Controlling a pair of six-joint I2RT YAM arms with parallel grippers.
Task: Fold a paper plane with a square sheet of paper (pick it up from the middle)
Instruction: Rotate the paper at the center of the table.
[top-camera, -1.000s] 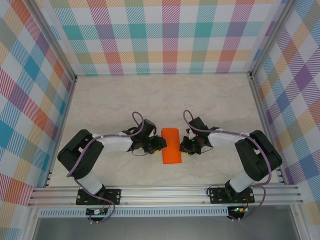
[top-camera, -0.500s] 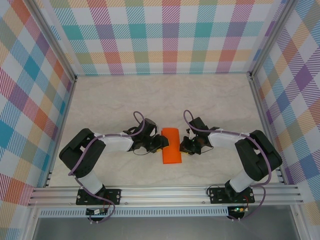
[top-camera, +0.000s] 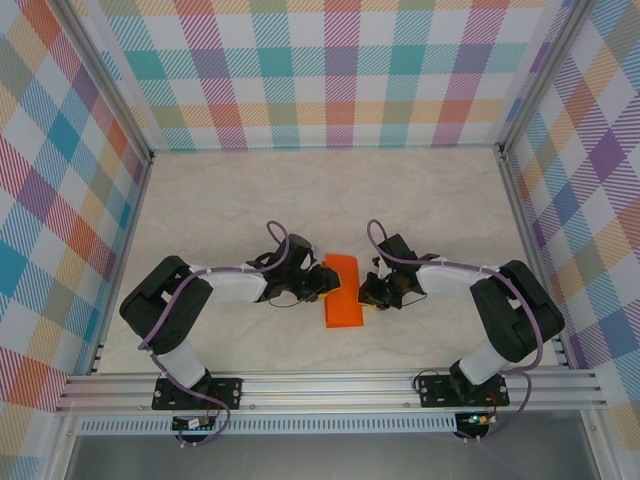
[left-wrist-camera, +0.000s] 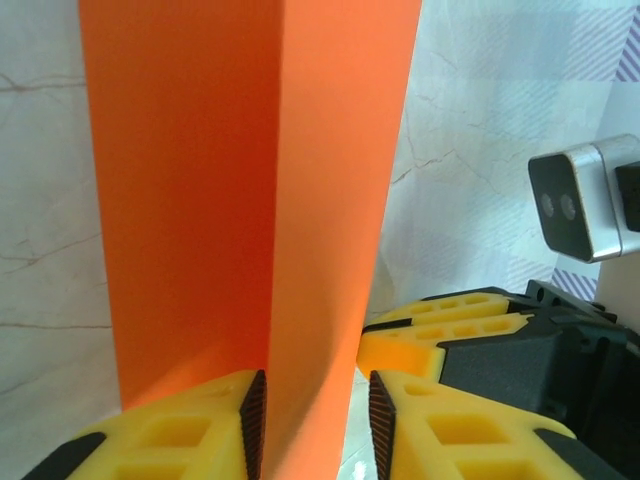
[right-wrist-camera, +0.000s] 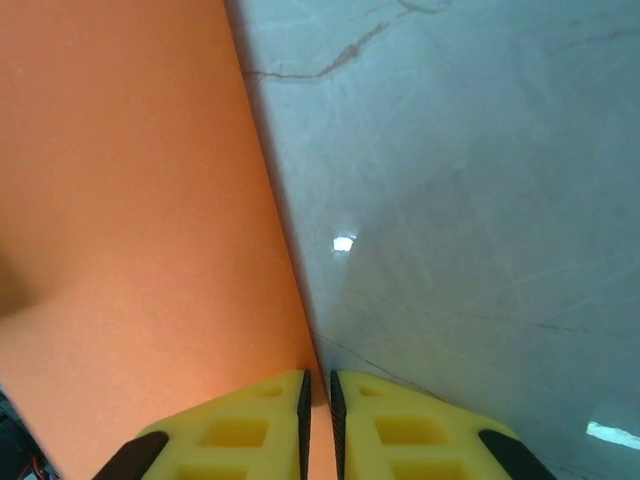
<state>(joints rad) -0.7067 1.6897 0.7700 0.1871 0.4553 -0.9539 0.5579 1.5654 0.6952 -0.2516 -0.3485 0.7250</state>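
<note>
The square sheet of paper (top-camera: 343, 290) is bright orange and folded into a long narrow strip at the middle of the table. My left gripper (top-camera: 322, 283) is at its left side. In the left wrist view a raised flap of the paper (left-wrist-camera: 250, 180) runs between the jaws of the left gripper (left-wrist-camera: 316, 425); the left pad is against it and a gap shows at the right pad. My right gripper (top-camera: 366, 293) is at the strip's right edge. Seen from the right wrist, the right gripper (right-wrist-camera: 318, 420) is slightly open at the paper's (right-wrist-camera: 130, 200) edge.
The pale marble tabletop (top-camera: 250, 210) is walled by plaid panels (top-camera: 330, 70) on three sides, with an aluminium rail (top-camera: 330, 390) along the near edge. The right arm's yellow fingers (left-wrist-camera: 450, 330) and wrist camera (left-wrist-camera: 580, 200) sit close beyond the paper in the left wrist view.
My left gripper has slid right against the paper and its jaws have narrowed. The strip's far end has shifted slightly. The right gripper has stayed in place.
</note>
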